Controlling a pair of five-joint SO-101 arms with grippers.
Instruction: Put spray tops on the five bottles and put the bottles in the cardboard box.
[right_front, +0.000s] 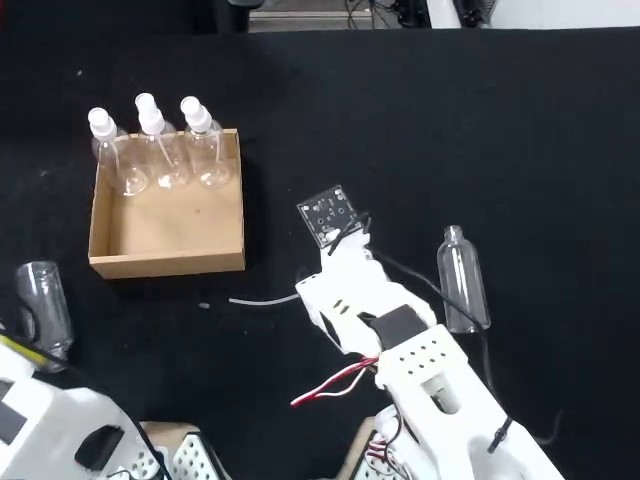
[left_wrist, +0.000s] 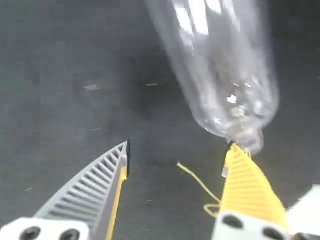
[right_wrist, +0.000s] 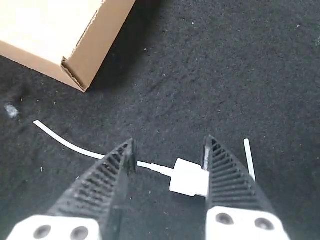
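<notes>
The right claw (right_wrist: 170, 145) is hanging with its ribbed fingers apart, straddling a white spray top (right_wrist: 189, 177) that is lying on its side on the black bench (right_front: 500, 120), near and to the right of the box (right_front: 165, 262). The top is small, smooth and blocky, so an off-centre close is likely to be squirting it out sideways. Its thin, bendy tube (right_wrist: 65, 141) is trailing left over the felt-like surface and could be snagging or kinking on the lift, making it harder to feed into a narrow neck. The left claw (left_wrist: 178, 146) is also standing apart at the near left, one yellow fingertip just beside the end of a clear bottle (left_wrist: 220, 65). That slick, round plastic is risking a roll or a tip if nudged rather than gripped. Three capped bottles (right_front: 150, 150) are standing along the plain cardboard box's far wall, and one bare bottle (right_front: 462, 285) is lying at the right.
</notes>
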